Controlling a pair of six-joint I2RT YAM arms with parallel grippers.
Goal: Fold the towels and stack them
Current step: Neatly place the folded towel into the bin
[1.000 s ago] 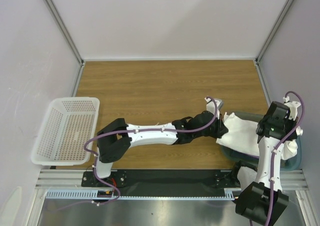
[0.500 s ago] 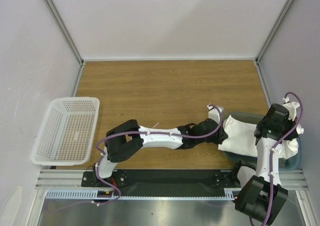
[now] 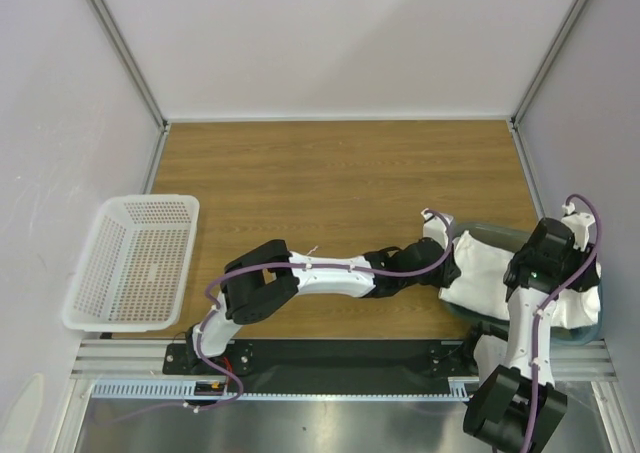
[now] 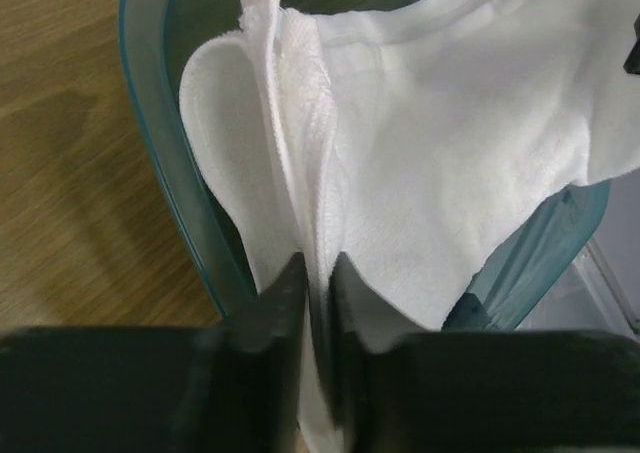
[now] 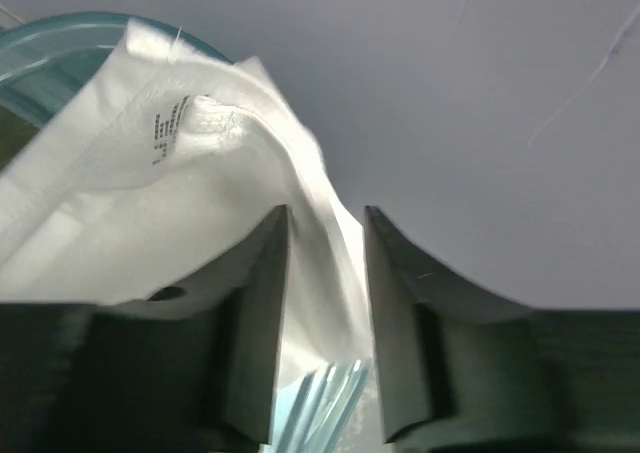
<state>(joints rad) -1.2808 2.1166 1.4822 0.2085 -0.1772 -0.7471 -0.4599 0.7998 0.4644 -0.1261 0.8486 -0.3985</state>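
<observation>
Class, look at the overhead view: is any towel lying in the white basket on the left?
No, the basket shows only its bare perforated floor, and the white towel lies far to the right.

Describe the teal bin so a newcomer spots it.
Look at the near right corner of the wooden table. The teal bin sits there, a translucent tub with a white towel spilling over its rim. The other container, a white perforated basket, sits far left.

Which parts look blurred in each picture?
Left wrist view: the left gripper is blurred, the large white terry towel sharp. Right wrist view: the right gripper and translucent teal plastic bin are soft. Top view: sharp throughout, evenly lit.
</observation>
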